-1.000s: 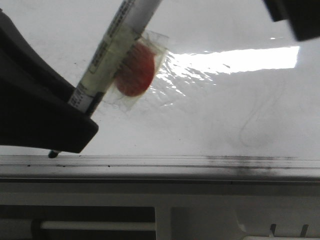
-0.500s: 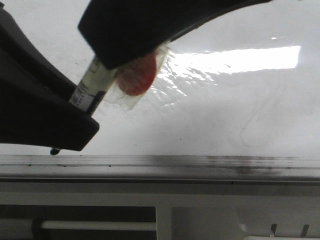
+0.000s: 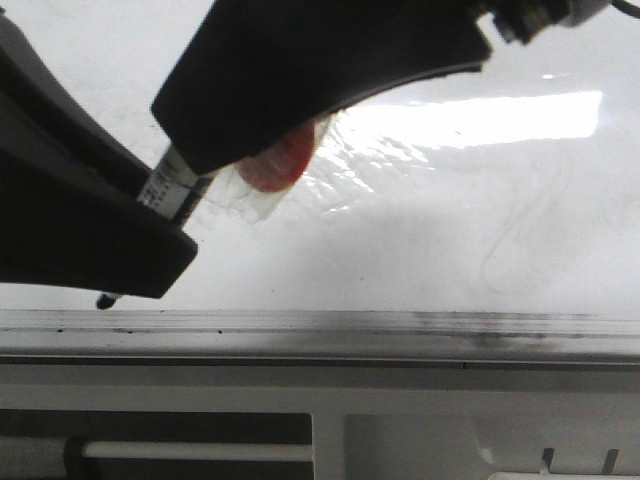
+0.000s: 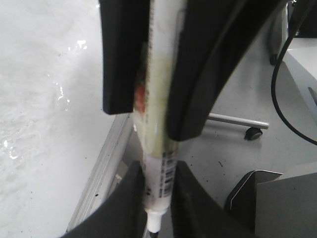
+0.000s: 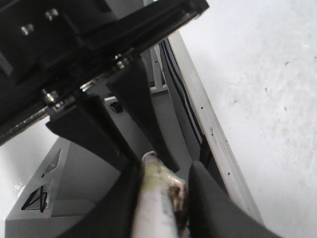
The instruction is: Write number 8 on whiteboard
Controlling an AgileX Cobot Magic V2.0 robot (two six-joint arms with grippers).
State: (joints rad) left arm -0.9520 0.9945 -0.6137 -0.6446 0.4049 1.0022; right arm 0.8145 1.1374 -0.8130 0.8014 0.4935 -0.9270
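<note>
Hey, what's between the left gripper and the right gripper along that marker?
In the left wrist view, only a short stretch of the marker, its barcoded barrel, separates the left gripper from the right gripper.

Glossy, smudged whiteboard (image 3: 430, 230) with a grey edge rail (image 3: 400, 325) bears taped plastic.

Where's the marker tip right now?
In the front view the marker tip pokes out below the left gripper at lower left, just above the grey edge rail of the whiteboard; contact cannot be told.
</note>
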